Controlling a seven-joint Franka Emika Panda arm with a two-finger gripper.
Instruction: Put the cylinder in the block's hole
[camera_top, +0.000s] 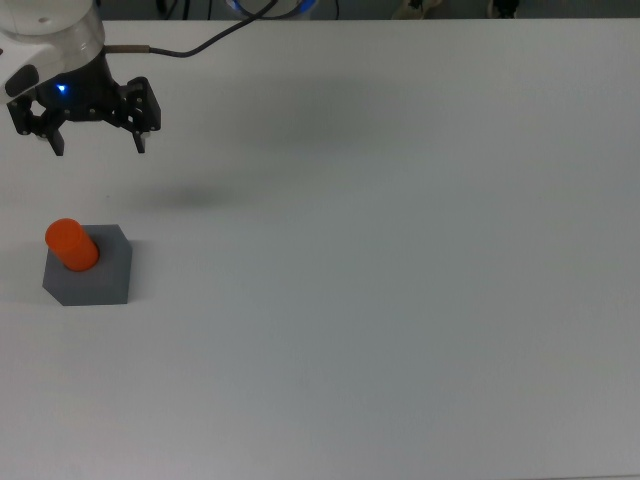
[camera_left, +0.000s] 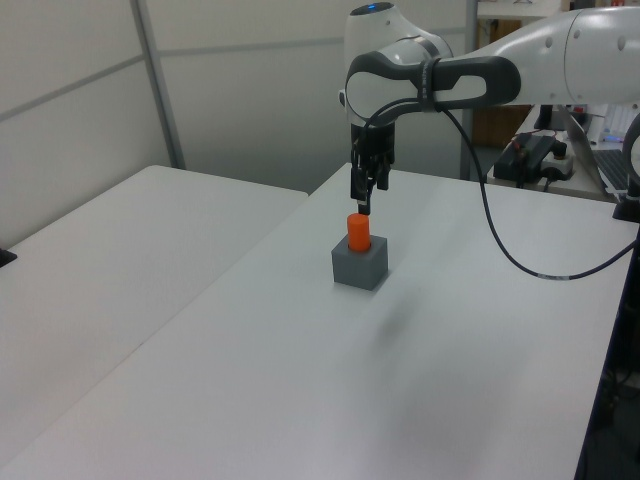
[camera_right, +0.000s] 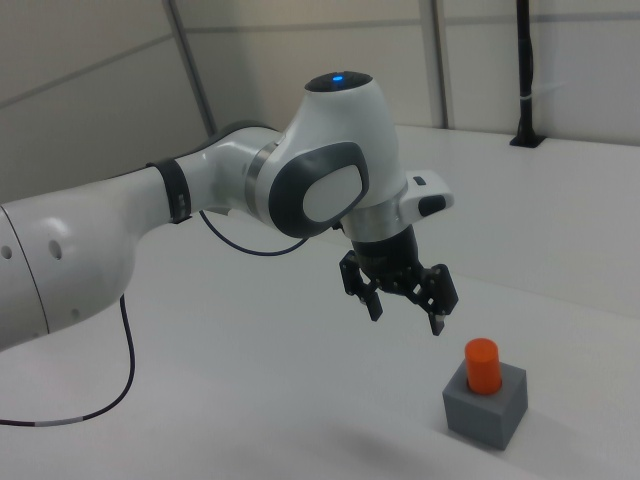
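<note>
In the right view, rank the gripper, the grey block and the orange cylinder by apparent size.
1. gripper, open and raised above the table, spans most; it may sit nearer the camera, so its lead is uncertain.
2. block.
3. cylinder, standing upright in the block, clearly smallest.

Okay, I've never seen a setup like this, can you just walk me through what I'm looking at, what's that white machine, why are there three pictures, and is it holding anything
The white machine is a robot arm. At its end is a black gripper with two fingers, which here are spread open and hold nothing.

The three pictures show the same moment from three cameras off the arm: the top view looks down on the table, and the left view and right view look across it from the sides.

On the white table stands a small grey block. An orange cylinder stands upright in the block's top, so it looks as if it is already seated in the hole. The gripper hangs in the air above and a little to one side, touching neither. A black cable trails from the arm.
</note>
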